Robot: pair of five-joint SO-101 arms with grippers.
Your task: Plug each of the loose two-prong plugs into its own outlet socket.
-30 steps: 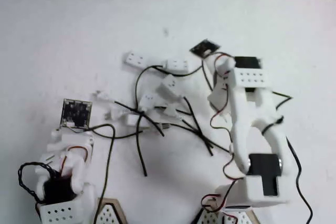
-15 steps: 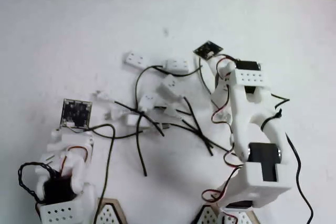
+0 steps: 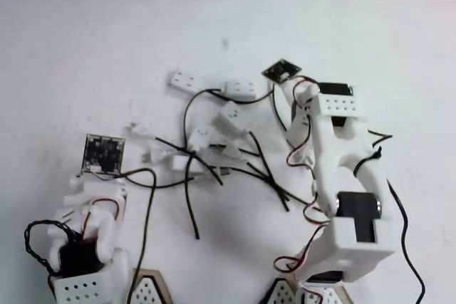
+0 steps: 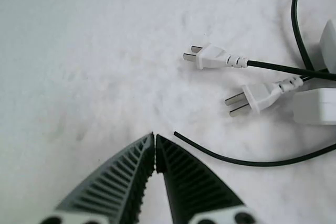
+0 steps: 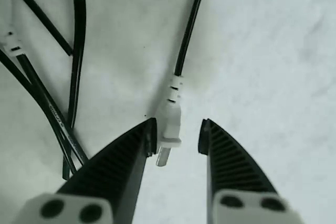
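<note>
Straddling a white two-prong plug (image 5: 170,121), the right gripper (image 5: 176,129) stands narrowly open. One finger (image 5: 131,156) is just beside the plug's body and the other is a little apart from it. The prongs point back toward the wrist, and the plug's black cord (image 5: 191,19) runs straight away from the jaws over the white table (image 5: 273,40), with other black cords (image 5: 76,51) lying off to one side. The left gripper (image 4: 155,140) is closed, its tips meeting with nothing between them, low over the table, and a loose cord end (image 4: 178,136) lies just beside the tips. Farther out two more plugs lie flat and near each other, the nearer plug (image 4: 260,97) and the farther plug (image 4: 215,56), each with its prongs pointing away from its cord. A white outlet block (image 4: 315,106) sits just beside the nearer one. In the high view the left arm (image 3: 89,226) sits at seven o'clock on the table and the right arm (image 3: 342,154) at five o'clock, stretched toward the middle. A tangle of cords (image 3: 214,169) lies at the centre between them. White outlet sockets lie from eleven to twelve o'clock of that tangle, one socket (image 3: 185,80) outermost and a second socket (image 3: 241,89) near it
</note>
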